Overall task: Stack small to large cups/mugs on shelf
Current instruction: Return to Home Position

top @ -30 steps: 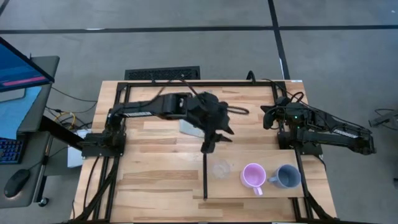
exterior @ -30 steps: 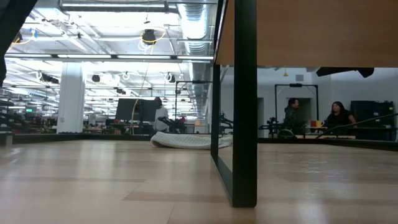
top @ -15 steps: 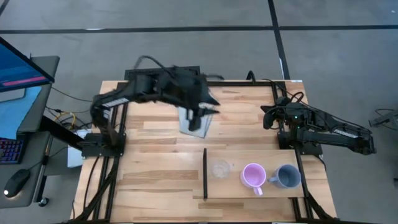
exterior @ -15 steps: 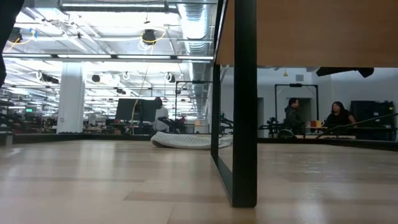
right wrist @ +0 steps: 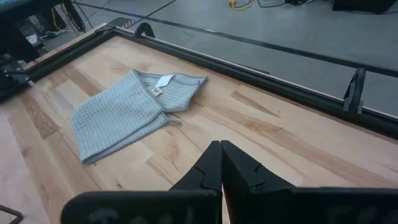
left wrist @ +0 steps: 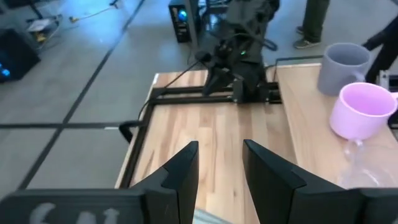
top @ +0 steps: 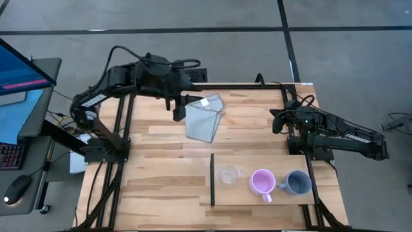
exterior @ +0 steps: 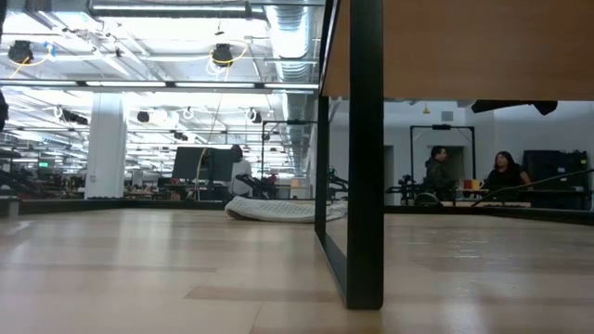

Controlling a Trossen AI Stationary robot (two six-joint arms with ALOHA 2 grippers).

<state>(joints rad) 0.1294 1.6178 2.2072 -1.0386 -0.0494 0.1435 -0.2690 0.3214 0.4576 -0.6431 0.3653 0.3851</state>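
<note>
The clear cup [top: 227, 174], the pink mug [top: 262, 182] and the grey-blue mug [top: 296, 183] stand side by side on their bases on the light-wood shelf [top: 257, 162]. The shelf's black divider strip [top: 212, 179] is at its left end. The mugs also show in the left wrist view: pink [left wrist: 362, 109] and grey-blue [left wrist: 345, 61]. My left gripper [top: 176, 111] is open and empty, raised near the table's far edge, left of the folded blue cloth [top: 205, 118]. My right gripper [top: 278, 121] is shut and empty at the table's right side.
The blue cloth [right wrist: 134, 112] lies flat on the table at the far middle. In the low view a black shelf post [exterior: 365, 158] stands close in front. People [exterior: 506, 172] sit in the room beyond. Bare tabletop [top: 161, 174] lies left of the shelf.
My left gripper has drawn back from just above the shelf's divider strip, passing over the cloth, toward the table's far left edge, and has risen. The cups and the cloth have stayed where they were.
</note>
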